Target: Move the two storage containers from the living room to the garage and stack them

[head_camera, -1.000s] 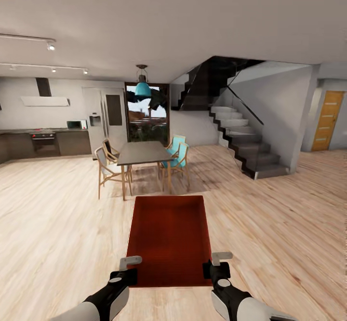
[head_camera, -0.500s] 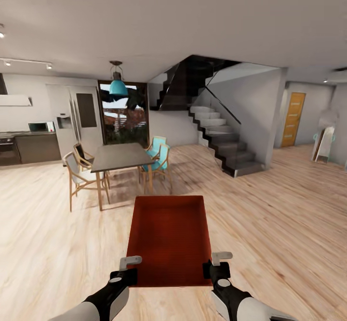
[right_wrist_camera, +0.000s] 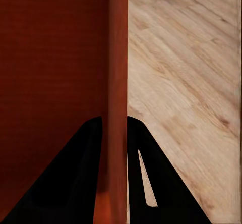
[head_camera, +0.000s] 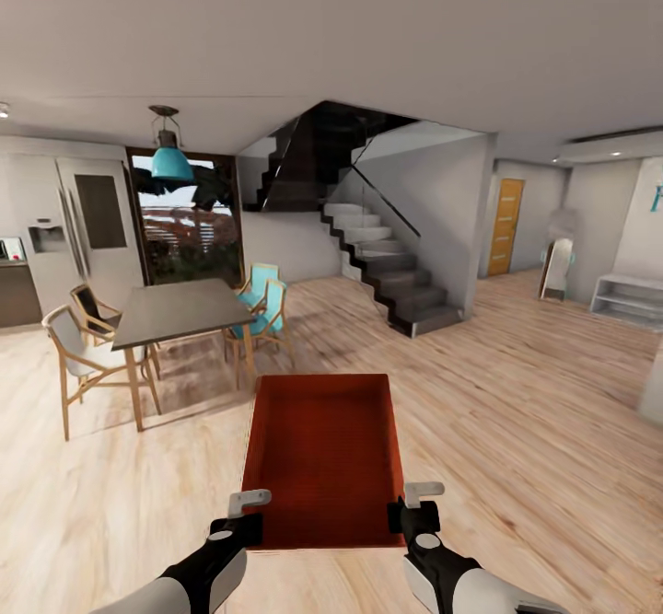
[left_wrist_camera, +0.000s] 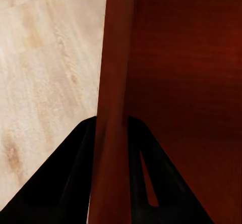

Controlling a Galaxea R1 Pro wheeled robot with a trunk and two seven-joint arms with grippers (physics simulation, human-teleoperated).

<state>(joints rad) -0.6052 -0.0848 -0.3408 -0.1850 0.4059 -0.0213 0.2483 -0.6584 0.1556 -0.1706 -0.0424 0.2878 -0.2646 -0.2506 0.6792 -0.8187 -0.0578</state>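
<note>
One red-orange storage container (head_camera: pixel 322 453) hangs in front of me, held level above light wood plank flooring (head_camera: pixel 516 430). My left gripper (head_camera: pixel 247 515) is shut on its left side wall near the closest corner. My right gripper (head_camera: pixel 410 508) is shut on the right side wall. In the left wrist view the black fingers (left_wrist_camera: pixel 65 178) straddle the container's wall (left_wrist_camera: pixel 113 72), one inside and one outside. The right wrist view has the same grip: fingers (right_wrist_camera: pixel 75 173) clamp the wall (right_wrist_camera: pixel 117 57). The container is open-topped and holds nothing.
A dark dining table (head_camera: pixel 175 310) with wooden and teal chairs stands ahead on the left. A dark staircase (head_camera: pixel 387 269) rises in the middle distance. An orange door (head_camera: pixel 505 227) and a white shelf (head_camera: pixel 631 296) lie far right. Open wood floor stretches ahead right.
The whole view has swung to the right: table, stairs and door slid left in the picture. Both grippers and the container keep the same place in front of me.
</note>
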